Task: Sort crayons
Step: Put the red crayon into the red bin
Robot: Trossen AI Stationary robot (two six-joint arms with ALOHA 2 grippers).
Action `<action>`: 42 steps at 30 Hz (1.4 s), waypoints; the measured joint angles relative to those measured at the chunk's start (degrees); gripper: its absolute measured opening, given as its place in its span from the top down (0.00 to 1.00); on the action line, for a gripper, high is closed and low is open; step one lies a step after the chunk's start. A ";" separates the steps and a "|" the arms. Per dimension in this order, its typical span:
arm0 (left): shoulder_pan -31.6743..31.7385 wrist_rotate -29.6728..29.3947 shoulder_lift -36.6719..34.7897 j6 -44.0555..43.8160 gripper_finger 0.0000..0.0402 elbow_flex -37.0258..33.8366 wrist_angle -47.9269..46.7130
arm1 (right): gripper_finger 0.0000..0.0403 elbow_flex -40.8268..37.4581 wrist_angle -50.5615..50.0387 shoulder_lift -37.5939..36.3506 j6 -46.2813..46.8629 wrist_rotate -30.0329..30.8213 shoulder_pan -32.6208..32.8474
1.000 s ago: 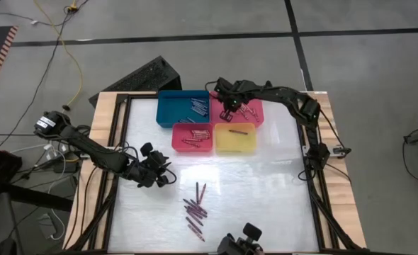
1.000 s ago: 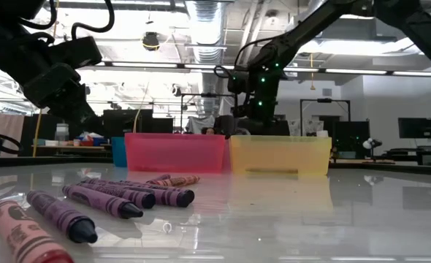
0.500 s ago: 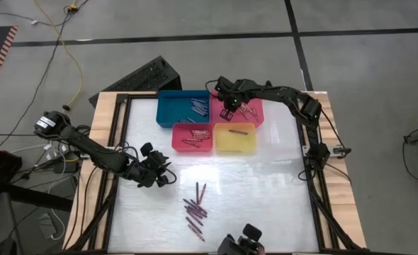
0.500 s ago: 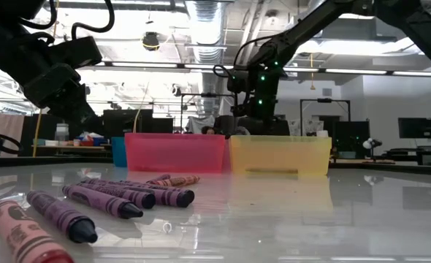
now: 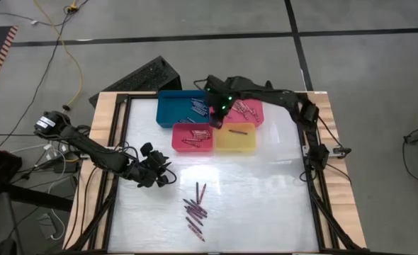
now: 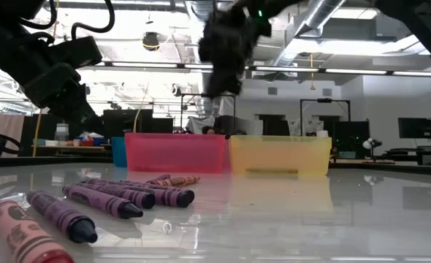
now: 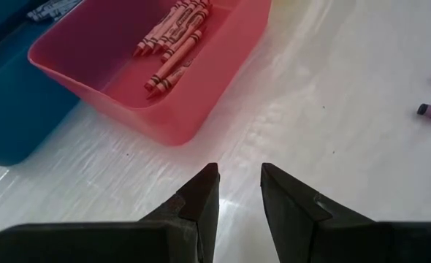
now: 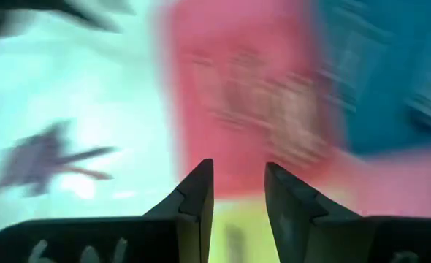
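1. The right claw (image 5: 217, 120) hangs above the trays, its dark fingers (image 8: 193, 191) parted and holding nothing.
2. The left claw (image 5: 165, 174) hovers over the glossy white worktop (image 5: 266, 191), also parted and empty.
3. Thin paper-wrapped purple and red crayons (image 5: 194, 209) lie loose on the worktop; others fill the red rectangular plastic tray (image 5: 192, 137).

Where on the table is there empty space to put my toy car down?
The widest bare patch is the table's right half, between the yellow tray and the near edge. It is crowded at the far edge with four trays, the loose crayons near the middle front, and the left gripper beside them.
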 joint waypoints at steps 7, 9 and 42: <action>0.00 0.09 0.02 -0.57 0.77 -0.02 0.00 | 0.71 3.89 1.45 0.02 -6.56 -10.88 12.57; 0.01 0.11 0.01 -0.59 0.77 -0.01 0.00 | 0.71 3.85 0.91 0.10 -11.05 -10.88 16.44; 0.00 0.77 0.00 -1.36 0.77 0.00 -0.20 | 0.71 3.81 7.16 16.83 -32.73 12.07 39.73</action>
